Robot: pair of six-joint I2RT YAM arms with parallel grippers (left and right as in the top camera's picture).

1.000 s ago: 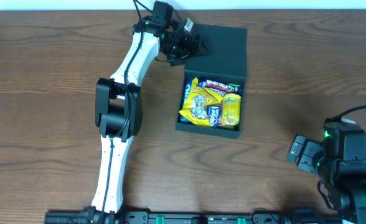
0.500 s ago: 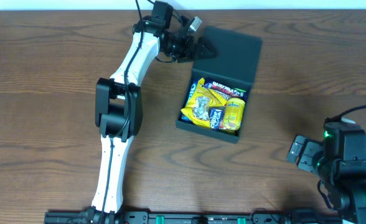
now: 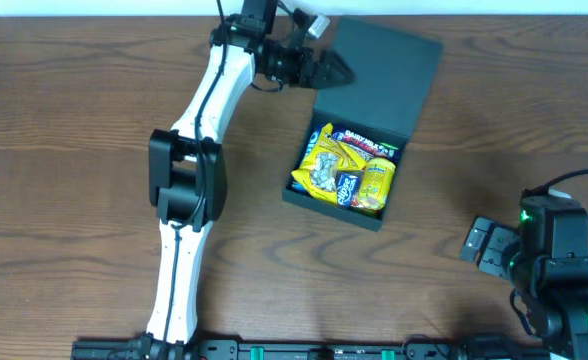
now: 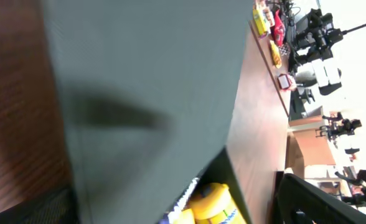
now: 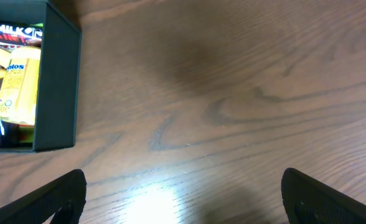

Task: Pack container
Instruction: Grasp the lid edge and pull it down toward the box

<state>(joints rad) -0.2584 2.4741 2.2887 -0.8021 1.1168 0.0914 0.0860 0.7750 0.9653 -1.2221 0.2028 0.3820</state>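
The container [image 3: 296,193], a dark teal square box, sits mid-table turned at a slant. It holds yellow snack packets [image 3: 323,165], a small blue packet [image 3: 346,186] and a yellow tub [image 3: 375,180]. Its hinged lid [image 3: 379,80] stands open toward the back, tilted up. My left gripper [image 3: 332,71] is open at the lid's left edge. In the left wrist view the lid [image 4: 145,87] fills the middle of the frame, with the yellow tub [image 4: 211,198] under its edge. My right gripper [image 3: 478,244] is open at the front right, far from the box. The right wrist view shows the container's corner [image 5: 57,81].
The left arm [image 3: 189,170] stretches from the front edge to the back of the wooden table [image 3: 64,120]. The table's far edge [image 3: 494,15] runs just behind the lid. Bare wood [image 5: 233,93] lies under the right gripper.
The left gripper has moved toward the back and slightly right against the lid. The lid has swung right and the whole box has turned clockwise. The right arm has not moved.
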